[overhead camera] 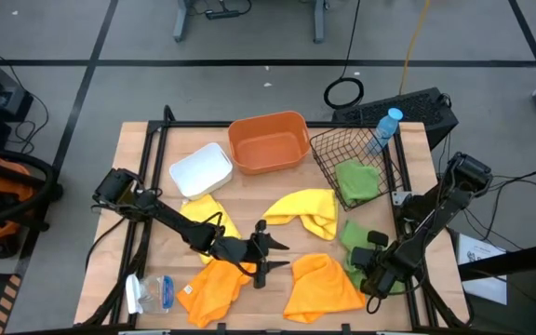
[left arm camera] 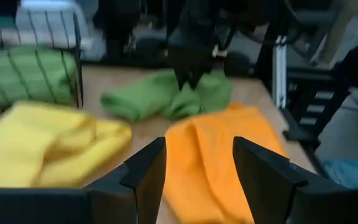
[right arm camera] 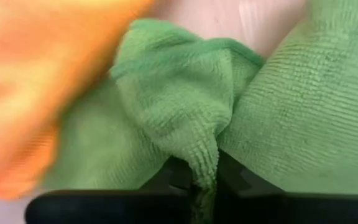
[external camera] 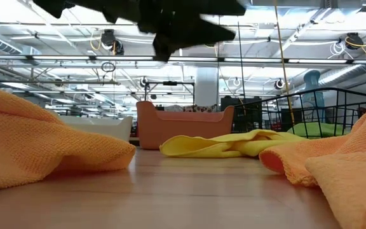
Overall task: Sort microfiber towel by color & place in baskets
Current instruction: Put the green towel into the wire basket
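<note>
Near the surface's right edge: right pincer (overhead camera: 372,279), clamped on a fold of the green towel (right arm camera: 185,118) lying flat there.
Left pincer (overhead camera: 266,253): fingers spread, empty, between two orange towels (overhead camera: 322,287).
Black wire basket (overhead camera: 328,149): holds another green towel.

Both arms are dark, near-black, built of slim tubular links joined by chunkier rounded joint housings. The left arm (overhead camera: 170,221) ends in a left gripper (overhead camera: 270,257) with two tapered, pointed black fingers (left arm camera: 143,174), flat-faced and angular. The right arm (overhead camera: 431,221) carries a blocky black wrist housing at its right gripper (overhead camera: 368,270). Thin dark cables trail beside each base.
</note>
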`<action>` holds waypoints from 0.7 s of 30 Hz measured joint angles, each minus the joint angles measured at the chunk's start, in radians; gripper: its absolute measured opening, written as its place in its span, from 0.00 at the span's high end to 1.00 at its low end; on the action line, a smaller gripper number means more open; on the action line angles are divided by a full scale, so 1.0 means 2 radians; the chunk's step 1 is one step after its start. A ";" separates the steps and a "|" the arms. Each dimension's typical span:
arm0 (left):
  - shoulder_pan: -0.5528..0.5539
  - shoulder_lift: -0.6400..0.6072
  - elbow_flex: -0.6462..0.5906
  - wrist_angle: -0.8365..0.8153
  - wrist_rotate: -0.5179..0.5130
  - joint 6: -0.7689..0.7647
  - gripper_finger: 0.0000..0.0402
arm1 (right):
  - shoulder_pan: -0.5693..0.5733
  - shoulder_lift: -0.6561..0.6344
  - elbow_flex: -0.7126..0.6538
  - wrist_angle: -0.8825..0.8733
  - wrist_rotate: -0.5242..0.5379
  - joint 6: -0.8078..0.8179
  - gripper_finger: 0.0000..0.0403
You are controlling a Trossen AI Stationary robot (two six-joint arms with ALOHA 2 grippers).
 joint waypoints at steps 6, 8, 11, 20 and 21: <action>0.000 0.000 0.002 0.055 0.000 0.045 0.52 | 0.000 -0.001 0.079 -0.089 0.062 -0.010 0.99; 0.000 0.001 0.012 0.054 -0.003 0.058 0.52 | 0.000 -0.001 0.106 -0.115 0.107 -0.013 0.99; 0.000 0.011 0.030 0.056 -0.005 0.078 0.52 | 0.000 -0.001 0.144 -0.144 0.182 -0.024 0.99; 0.007 0.054 0.071 0.051 -0.021 0.124 0.52 | 0.000 -0.002 0.208 -0.147 0.333 -0.114 0.99; 0.007 0.058 0.071 0.050 -0.022 0.124 0.52 | 0.000 -0.002 0.208 -0.143 0.339 -0.120 0.99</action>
